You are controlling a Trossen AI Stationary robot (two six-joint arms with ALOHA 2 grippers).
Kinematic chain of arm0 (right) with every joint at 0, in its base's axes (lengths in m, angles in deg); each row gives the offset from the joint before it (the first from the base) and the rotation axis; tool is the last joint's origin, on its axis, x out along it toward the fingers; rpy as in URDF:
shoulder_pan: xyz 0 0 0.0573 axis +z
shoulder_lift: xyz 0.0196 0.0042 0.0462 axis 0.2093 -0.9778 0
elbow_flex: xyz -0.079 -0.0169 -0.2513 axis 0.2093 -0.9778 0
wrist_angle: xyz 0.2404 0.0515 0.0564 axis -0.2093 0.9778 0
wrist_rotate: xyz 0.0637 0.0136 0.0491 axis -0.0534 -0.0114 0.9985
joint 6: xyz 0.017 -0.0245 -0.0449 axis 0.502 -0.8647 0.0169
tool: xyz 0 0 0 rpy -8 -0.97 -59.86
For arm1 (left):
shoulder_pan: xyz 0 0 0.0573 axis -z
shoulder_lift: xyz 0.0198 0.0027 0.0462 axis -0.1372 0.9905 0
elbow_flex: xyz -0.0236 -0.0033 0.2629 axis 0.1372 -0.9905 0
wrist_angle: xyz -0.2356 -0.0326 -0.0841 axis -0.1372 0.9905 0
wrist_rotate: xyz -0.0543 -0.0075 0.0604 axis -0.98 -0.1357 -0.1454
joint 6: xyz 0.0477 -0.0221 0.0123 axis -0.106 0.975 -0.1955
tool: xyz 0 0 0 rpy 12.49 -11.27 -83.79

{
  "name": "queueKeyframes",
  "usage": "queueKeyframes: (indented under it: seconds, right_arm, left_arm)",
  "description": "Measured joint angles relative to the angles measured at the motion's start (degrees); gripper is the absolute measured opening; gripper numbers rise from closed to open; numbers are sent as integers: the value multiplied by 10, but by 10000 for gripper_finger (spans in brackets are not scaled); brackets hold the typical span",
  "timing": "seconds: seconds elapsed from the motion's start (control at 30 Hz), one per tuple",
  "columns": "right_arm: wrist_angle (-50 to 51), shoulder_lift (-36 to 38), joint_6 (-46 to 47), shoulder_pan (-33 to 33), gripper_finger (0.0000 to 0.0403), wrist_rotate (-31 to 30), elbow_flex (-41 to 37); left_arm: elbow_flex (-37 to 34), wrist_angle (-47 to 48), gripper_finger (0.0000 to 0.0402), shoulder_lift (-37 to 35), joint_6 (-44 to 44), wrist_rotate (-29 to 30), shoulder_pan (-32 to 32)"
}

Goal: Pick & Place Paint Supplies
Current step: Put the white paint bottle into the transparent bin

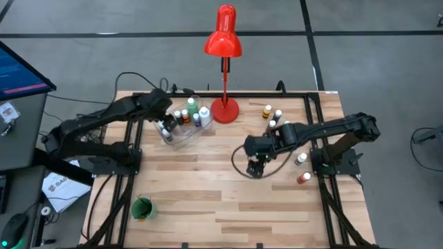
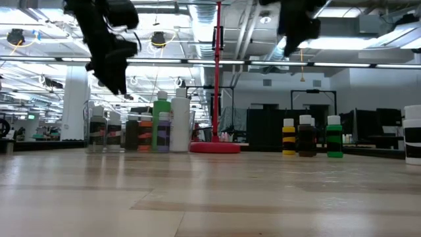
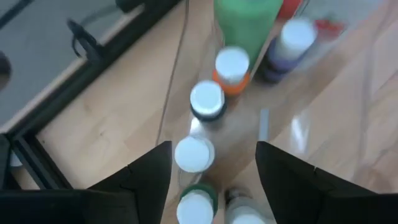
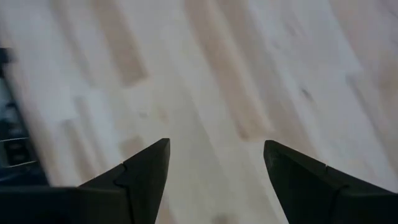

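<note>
A clear container (image 1: 181, 131) stands at the table's far left and holds several small paint bottles, mostly white-capped, among them a green one (image 3: 245, 18) and an orange one (image 3: 231, 67). My left gripper (image 3: 213, 146) hovers open above them, raised over the container (image 2: 138, 128) in the low view. More bottles stand upright on the table's right side: a group (image 1: 273, 117) by the far edge and two (image 1: 302, 169) nearer. My right gripper (image 4: 216, 142) is open above bare wood near the table's middle (image 1: 257, 166). What look like brushes stand in a green cup.
A tall red desk lamp (image 1: 225, 109) stands at the far edge between the container and the right-hand bottles. A green cup (image 1: 142, 207) sits near the near left corner. Bare wood (image 1: 228, 207) stretches across the middle and near side.
</note>
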Motion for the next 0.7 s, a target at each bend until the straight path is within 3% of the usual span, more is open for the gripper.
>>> queueKeyframes:
  seconds: [0.13,0.33,0.7]
  right_arm:
    - [79,0,18,-45,256,-14,0]
    - [162,0,21,-95,256,-89,0]
    - [169,32,4,-196,256,-86,-92]
  left_arm:
    - [0,-25,223,-48,16,-18,3]
    - [0,-68,224,-90,16,-49,3]
    - [0,-96,224,-138,17,-92,3]
